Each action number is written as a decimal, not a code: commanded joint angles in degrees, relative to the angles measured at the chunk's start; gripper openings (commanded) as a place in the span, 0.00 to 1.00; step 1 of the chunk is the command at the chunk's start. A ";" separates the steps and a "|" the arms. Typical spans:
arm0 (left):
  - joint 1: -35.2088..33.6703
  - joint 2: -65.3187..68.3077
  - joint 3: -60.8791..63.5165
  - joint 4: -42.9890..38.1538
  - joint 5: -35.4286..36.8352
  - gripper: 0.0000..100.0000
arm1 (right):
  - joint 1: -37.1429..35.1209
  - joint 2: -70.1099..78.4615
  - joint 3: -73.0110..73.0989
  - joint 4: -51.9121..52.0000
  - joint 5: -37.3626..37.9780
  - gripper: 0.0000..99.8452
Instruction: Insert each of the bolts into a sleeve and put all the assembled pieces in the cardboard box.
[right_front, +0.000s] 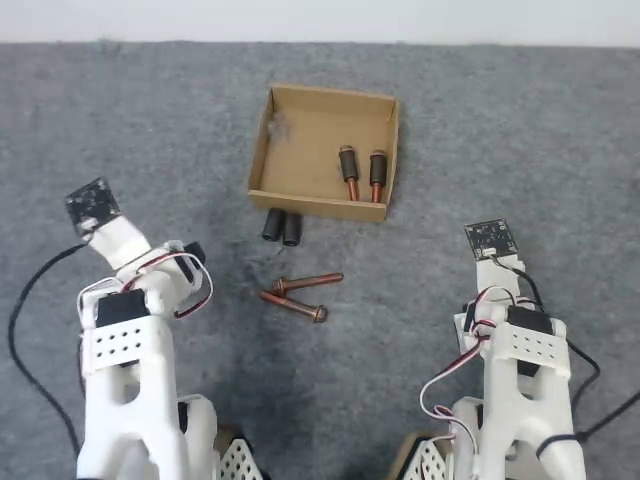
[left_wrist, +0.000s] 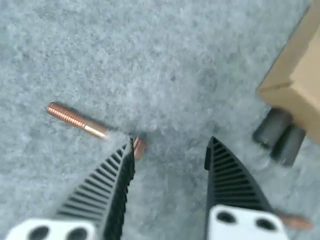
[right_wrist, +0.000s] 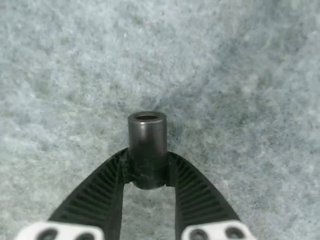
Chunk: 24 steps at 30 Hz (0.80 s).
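The right pincer (right_wrist: 148, 164) is clamped on a short black cylinder, a sleeve (right_wrist: 147, 137), pinched low on its body by both ribbed fingertips (right_wrist: 122, 162). The sleeve's long axis runs straight out from the pincer, in line with the fingers, and its open bore faces away. I judge it stiff, smooth and light, so it could twist or slide under a weak squeeze. A hold across the round wall, back from the mouth, leaves the bore free for a bolt.

The left pincer (left_wrist: 171, 144) hangs over the grey felt worktop (left_wrist: 165, 60) with its jaws spread and nothing between them. Just past one fingertip lies a slim copper-coloured threaded bolt (left_wrist: 77, 120), flat on the felt, its axis slanting off to that side. It looks rigid and thin and would probably roll, so mid-shank looks the sound place to take it. Farther out on the other side, two more black sleeves (left_wrist: 280, 135) lie side by side, just beside the open brown cardboard box (left_wrist: 295, 75).

From above, two bolts (right_front: 300, 293) lie between the arms, both running roughly crosswise. Two assembled pieces (right_front: 363, 172) lie parallel inside the box.
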 joint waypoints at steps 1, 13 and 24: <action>-0.18 -1.32 -4.09 4.66 -6.77 0.22 | 0.40 -2.07 -0.35 -0.48 0.79 0.01; -4.92 -0.70 -3.65 6.59 -20.75 0.01 | 0.40 -1.98 -0.35 -0.48 0.79 0.01; -3.78 -0.53 -1.89 9.58 -26.46 0.01 | 0.57 -1.98 -0.35 -0.40 0.79 0.01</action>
